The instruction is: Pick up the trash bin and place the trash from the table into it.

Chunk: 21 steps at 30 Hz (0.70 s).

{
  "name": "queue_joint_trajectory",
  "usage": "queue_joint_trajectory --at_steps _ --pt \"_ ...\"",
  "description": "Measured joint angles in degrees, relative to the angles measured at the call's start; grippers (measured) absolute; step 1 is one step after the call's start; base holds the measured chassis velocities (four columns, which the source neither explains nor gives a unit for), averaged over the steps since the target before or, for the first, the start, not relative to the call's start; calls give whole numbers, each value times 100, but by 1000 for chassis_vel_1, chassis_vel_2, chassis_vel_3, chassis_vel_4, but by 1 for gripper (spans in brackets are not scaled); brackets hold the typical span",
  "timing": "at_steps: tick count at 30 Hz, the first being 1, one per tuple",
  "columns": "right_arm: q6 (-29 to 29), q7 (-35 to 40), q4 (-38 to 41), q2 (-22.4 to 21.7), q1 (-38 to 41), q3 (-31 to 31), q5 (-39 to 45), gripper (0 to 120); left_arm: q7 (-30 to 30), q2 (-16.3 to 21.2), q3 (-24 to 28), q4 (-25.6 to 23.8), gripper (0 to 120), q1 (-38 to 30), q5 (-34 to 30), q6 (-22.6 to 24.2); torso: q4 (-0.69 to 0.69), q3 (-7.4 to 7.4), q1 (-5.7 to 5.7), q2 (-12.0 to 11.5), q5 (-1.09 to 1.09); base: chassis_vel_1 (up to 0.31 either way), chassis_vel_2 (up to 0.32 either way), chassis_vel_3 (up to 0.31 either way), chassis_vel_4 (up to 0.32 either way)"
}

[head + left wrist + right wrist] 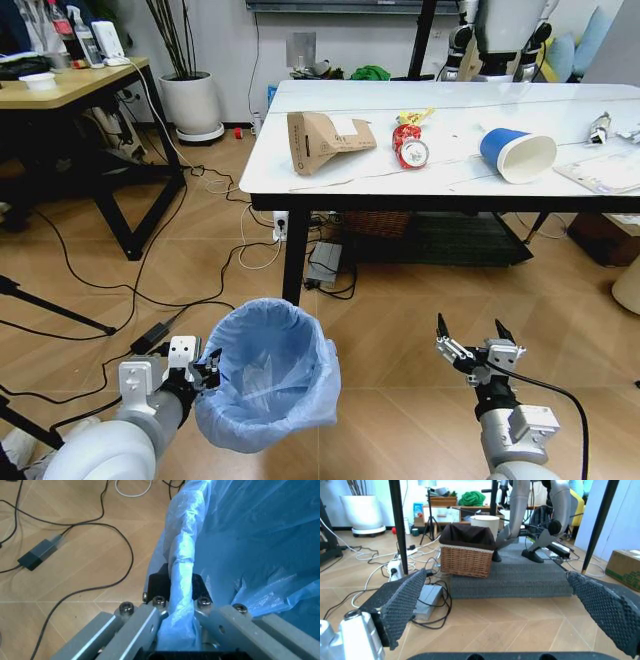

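The small round trash bin lined with crinkly blue plastic (268, 372) hung from the left gripper (200, 372), its jaws clamped on the rim. The right gripper (475, 335) hovered wide open over bare wooden floor (400, 300), near the white marble-look table's black edge (400, 203).

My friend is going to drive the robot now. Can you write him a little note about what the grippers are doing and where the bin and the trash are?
Left gripper: shut on the rim of the trash bin, holding it low in front of the robot; the wrist view shows the bag edge pinched between the fingers.
Right gripper: open, holding nothing, low on the right side.
The table is ahead. On it lie the cardboard carton, yellow wrapper, crushed red can, blue paper cup and papers.
Done: bin gripped.
Left: all the trash has yet to go in.
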Motion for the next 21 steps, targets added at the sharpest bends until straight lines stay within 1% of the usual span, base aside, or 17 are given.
queue_joint_trajectory --at_steps 4,6,11,21 --pt "0 -1 2 0 -10 -11 -9 100 -38 -7 0 -15 0 15 -29 0 0 47 16 61 0 0 0 0 0" --pt "0 -4 3 0 -20 -24 -20 100 -54 -8 1 -41 0 43 -38 -2 0 101 37 136 0 0 0 0 0" --pt "5 -7 8 0 -29 -37 -33 100 -58 5 -2 -66 0 78 -40 -3 0 158 72 229 0 0 0 0 0" --pt "11 -8 33 0 -48 -46 -37 100 -72 59 -43 -119 0 128 -37 -4 0 332 149 479 0 0 0 0 0"
